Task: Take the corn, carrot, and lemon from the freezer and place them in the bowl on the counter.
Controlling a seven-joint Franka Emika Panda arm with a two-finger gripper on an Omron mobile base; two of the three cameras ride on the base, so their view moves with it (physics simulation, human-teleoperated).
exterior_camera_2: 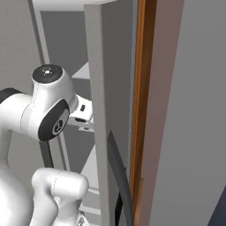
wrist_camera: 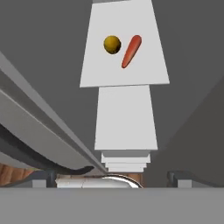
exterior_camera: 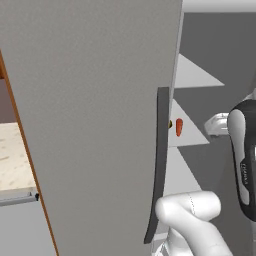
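Note:
The freezer's grey door (exterior_camera: 100,125) stands open, and its dark handle (exterior_camera: 161,165) faces me. On a white inner shelf (wrist_camera: 124,74) lie the dull yellow lemon (wrist_camera: 112,44) and, close to its right, the orange-red carrot (wrist_camera: 131,51). From the left base view the carrot (exterior_camera: 179,127) shows just past the door's edge, with a sliver of the lemon (exterior_camera: 170,124) beside it. My gripper (wrist_camera: 113,178) is open and holds nothing. It hangs inside the freezer, well short of that shelf. The corn and the bowl are out of view.
The beige counter (exterior_camera: 12,150) lies to the left of the door. A wooden cabinet side (exterior_camera_2: 143,110) runs close along the door's left edge. More white shelves (wrist_camera: 126,118) stack up below the one with the food. The open door (wrist_camera: 43,131) sits close beside the hand.

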